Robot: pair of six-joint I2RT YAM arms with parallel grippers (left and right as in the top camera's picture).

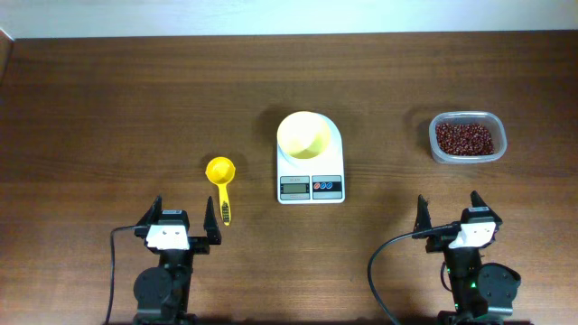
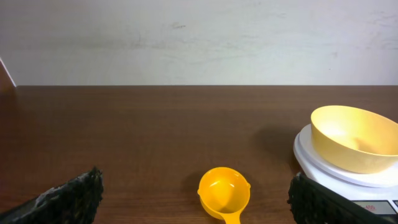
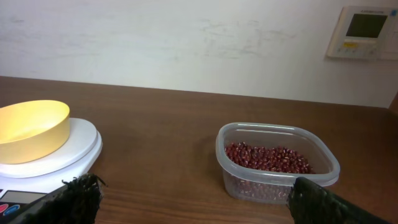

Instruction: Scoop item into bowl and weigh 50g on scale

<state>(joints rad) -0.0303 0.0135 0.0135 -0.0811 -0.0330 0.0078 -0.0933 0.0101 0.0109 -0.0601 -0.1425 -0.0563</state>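
- Table [image 1: 108,108]: dark wood. Everything is laid out and the task looks unstarted.
- Left gripper [image 1: 184,209]: jaws spread wide, holding nothing, parked at the near edge.
- Right gripper [image 1: 448,206]: also spread wide and empty, at the near edge, well short of the container.
- Scale [image 1: 285,167]: white, centre of the table, with the bowl already on its platter. The display is too small to read, and no brand is visible.
- Clear plastic container [image 1: 433,140]: far right, well apart from the scale.
- Bowl [image 1: 304,134]: pale yellow and empty in all views.
- Yellow scoop [image 1: 220,171]: lying on the table left of the scale, cup empty. The handle points at the left gripper and ends just beside one finger. There are dark marks on the handle, not legible.
- Red beans [image 1: 465,138]: all in the container, none in the bowl or scoop.
- Still to do, by my read: grab the scoop, load beans, tip into the bowl, and repeat to 50 g.
- Wall panel [image 3: 365,32]: has a small screen; its text is unreadable.
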